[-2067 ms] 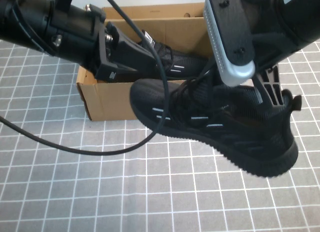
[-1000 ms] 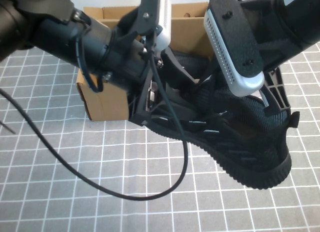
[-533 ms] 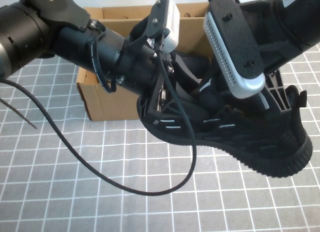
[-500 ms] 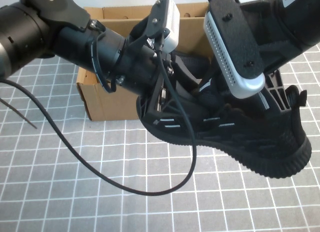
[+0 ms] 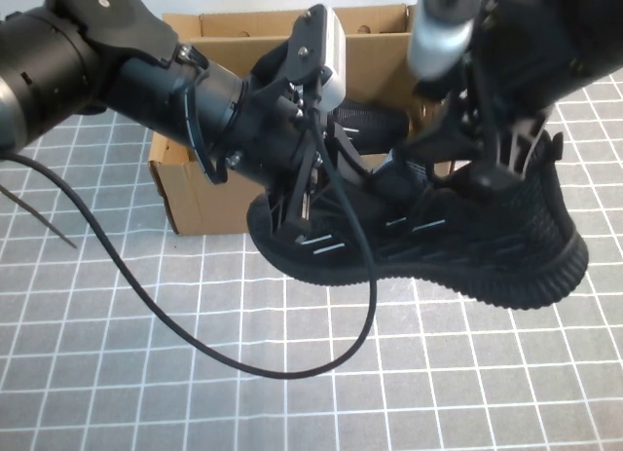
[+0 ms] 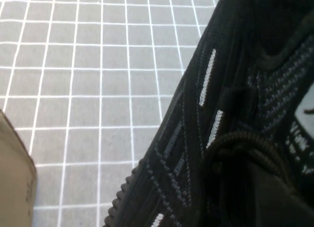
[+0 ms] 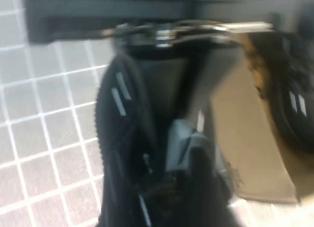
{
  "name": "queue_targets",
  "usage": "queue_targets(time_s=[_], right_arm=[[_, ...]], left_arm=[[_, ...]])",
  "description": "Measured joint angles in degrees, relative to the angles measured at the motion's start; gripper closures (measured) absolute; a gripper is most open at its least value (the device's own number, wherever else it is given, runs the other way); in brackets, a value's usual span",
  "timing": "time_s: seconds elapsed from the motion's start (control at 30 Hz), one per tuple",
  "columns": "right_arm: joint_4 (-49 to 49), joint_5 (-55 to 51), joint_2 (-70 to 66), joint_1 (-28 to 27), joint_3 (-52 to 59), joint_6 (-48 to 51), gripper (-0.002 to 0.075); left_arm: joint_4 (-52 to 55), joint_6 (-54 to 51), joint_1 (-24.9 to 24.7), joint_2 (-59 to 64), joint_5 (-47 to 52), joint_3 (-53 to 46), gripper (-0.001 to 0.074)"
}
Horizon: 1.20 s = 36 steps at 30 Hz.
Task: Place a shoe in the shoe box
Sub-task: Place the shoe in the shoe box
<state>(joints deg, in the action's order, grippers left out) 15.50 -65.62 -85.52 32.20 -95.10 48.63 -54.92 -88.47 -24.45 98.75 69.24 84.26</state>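
The black knit shoe (image 5: 458,246) with white dashes hangs above the table just in front of the brown shoe box (image 5: 209,193), toe to the left. My left gripper (image 5: 304,203) is closed on its toe end. My right gripper (image 5: 482,164) is letting go of its collar near the heel. The left wrist view shows the shoe's side and laces (image 6: 196,138) and a box corner (image 6: 14,183). The right wrist view, blurred, shows the shoe (image 7: 122,138) beside the box wall (image 7: 245,138).
The shoe's mate (image 5: 375,120) lies inside the box and also shows in the right wrist view (image 7: 294,104). The left arm's black cable (image 5: 243,363) loops over the gridded table in front of the box.
The left gripper came in from the box to the shoe's toe. The shoe has shifted a little left and up, and the right wrist has turned.
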Motion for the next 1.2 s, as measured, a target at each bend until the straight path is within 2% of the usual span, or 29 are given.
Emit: queue_targets(time_s=[0.03, 0.1, 0.2, 0.3, 0.47, 0.57, 0.8, 1.2], right_arm=[[-1.4, 0.4, 0.7, 0.0, 0.0, -3.4, 0.0288], [-4.0, 0.6, 2.4, 0.0, 0.0, -9.8, 0.0251], [-9.0, -2.0, 5.1, 0.0, -0.1, -17.1, 0.0274], [-14.5, -5.5, 8.1, 0.0, -0.1, -23.3, 0.0375], [-21.7, -6.6, 12.5, 0.0, -0.1, -33.9, 0.0660], [-22.3, -6.7, 14.6, 0.0, -0.1, -38.0, 0.0717], [-22.3, -6.8, 20.8, 0.0, 4.3, -45.6, 0.0739], [-22.4, -5.2, 32.2, 0.0, 27.6, -47.0, 0.0742]], left_arm=[[0.4, 0.1, 0.0, 0.0, -0.4, 0.0, 0.0709], [2.2, 0.4, 0.0, 0.1, -1.0, 0.6, 0.0712], [5.8, 2.5, -0.1, 0.3, -2.5, 3.2, 0.0713], [9.2, 6.0, -0.1, 0.3, -4.7, 7.4, 0.0713], [15.0, 10.8, -0.1, 0.3, -10.3, 14.5, 0.0714], [18.0, 11.6, -0.1, 0.3, -15.1, 15.9, 0.0714], [22.2, 11.6, -0.1, 3.1, -21.5, 16.0, 0.0714], [24.9, 10.8, 1.2, 11.0, -29.1, 16.0, 0.0714]])
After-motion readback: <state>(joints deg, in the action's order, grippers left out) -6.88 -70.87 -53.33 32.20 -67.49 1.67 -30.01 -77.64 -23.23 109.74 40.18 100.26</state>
